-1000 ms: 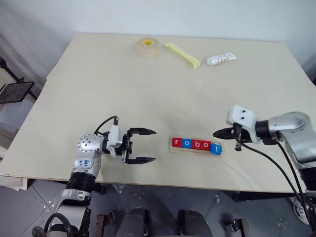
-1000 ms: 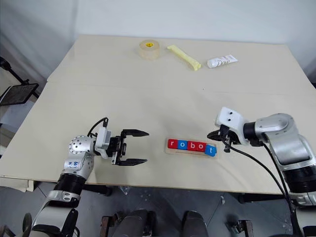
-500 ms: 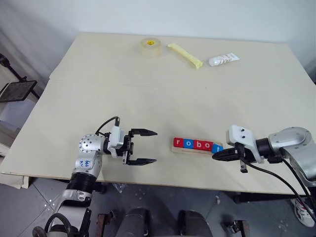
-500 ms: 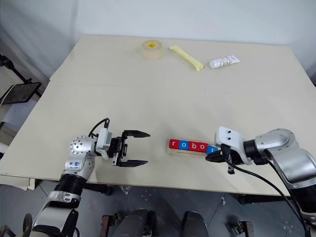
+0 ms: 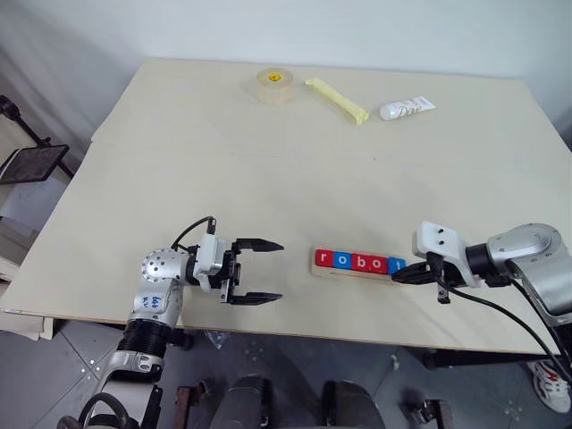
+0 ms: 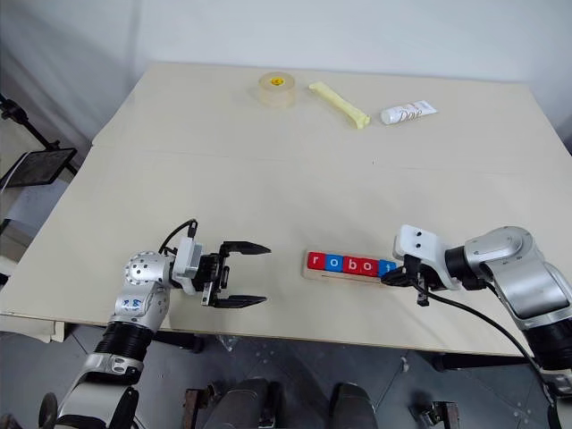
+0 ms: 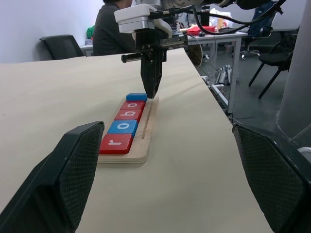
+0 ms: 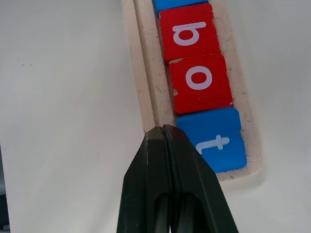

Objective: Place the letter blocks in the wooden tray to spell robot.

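A wide stretch of bare beige tabletop [image 5: 268,179] lies open between the front edge and three items lined up along the far edge: a roll of clear tape [image 5: 274,85], a pale yellow stick [image 5: 335,99] and a white tube [image 5: 407,109]. Near the front, the long pale wooden tray [image 5: 357,273] filled with red and blue letter blocks [image 5: 356,263] blocks the path between the arms. The right gripper [image 5: 399,275], fingers pressed together, crowds the tray's right end; the spread-fingered left gripper [image 5: 264,271] stands apart, bare table between.
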Available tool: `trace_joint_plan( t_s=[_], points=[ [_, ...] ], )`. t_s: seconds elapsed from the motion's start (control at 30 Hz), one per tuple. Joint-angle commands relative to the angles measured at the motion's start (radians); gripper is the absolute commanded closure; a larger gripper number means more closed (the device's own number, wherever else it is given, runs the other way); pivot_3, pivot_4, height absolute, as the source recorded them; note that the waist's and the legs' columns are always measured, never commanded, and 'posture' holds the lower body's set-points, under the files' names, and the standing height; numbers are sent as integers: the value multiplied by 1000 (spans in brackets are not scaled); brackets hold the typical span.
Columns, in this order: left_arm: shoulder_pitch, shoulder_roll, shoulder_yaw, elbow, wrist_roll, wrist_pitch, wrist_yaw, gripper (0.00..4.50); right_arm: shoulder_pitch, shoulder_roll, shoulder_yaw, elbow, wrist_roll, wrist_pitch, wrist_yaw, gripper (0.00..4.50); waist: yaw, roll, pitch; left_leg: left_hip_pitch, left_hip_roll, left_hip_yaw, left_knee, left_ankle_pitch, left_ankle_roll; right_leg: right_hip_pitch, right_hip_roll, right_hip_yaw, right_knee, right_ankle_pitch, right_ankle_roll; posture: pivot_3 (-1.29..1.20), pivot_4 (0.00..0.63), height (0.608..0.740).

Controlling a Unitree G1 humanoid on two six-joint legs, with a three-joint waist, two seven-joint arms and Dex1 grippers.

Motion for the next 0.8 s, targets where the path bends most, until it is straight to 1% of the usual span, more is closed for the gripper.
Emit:
trace_joint_plan(
  t_s=[0.03, 0.17, 0.33, 0.43, 0.5, 0.6, 0.7, 0.8],
  points=[
    [-4, -3, -4, -23, -4, -3, 6, 0, 7, -27, -26, -48, 16, 5, 16, 4478, 0, 0, 0, 0, 0, 0, 0, 0, 0, 0, 0, 0, 0, 0, 0, 0, 150, 740],
    [-12, -9, -6, -11, -4, -7, 8, 0, 8, -33, -89, -125, 85, 72, 15, 4478, 0, 0, 0, 0, 0, 0, 0, 0, 0, 0, 0, 0, 0, 0, 0, 0, 150, 740],
    [-13, -15, -9, -9, 0, -9, 15, 0, -1, -24, -156, -112, 109, 110, -39, 4478, 1, 0, 0, 0, 0, 0, 0, 0, 0, 0, 0, 0, 0, 0, 0, 0, 150, 740],
    [-16, -20, -9, -4, 14, -21, 37, 0, 31, -17, -219, -87, 121, 109, -82, 4478, 3, 0, 0, 0, 0, 0, 0, 0, 0, 0, 0, 0, 0, 0, 0, 0, 150, 740],
    [-18, -20, -7, 3, 26, -23, 58, 0, 110, -7, -305, -77, 155, 56, -68, 4478, 6, 0, 0, 0, 0, -1, 0, 0, 0, 0, 0, 0, 0, 0, 0, 0, 150, 740],
    [-21, -21, 3, 1, 44, -25, 112, 0, 235, 19, -439, -42, 194, -48, -46, 3924, 8, 0, 0, 0, 0, -2, -1, 0, 0, 1, 0, -1, 0, 0, 0, 0, 150, 740],
    [-35, -26, 23, 0, 43, -38, 159, 0, 335, 37, -539, 7, 236, -162, 23, 2902, 6, 0, 0, 0, -1, 0, -1, 0, 0, 1, 0, -1, -1, 0, 0, 0, 150, 740],
    [-45, -15, 42, -14, 3, -8, 156, 0, 371, 49, -592, 59, 263, -246, 68, 1887, 2, 0, 0, 1, 0, 1, -1, 0, 0, 2, 0, -1, -1, 0, 0, 0, 150, 740]
  ],
)
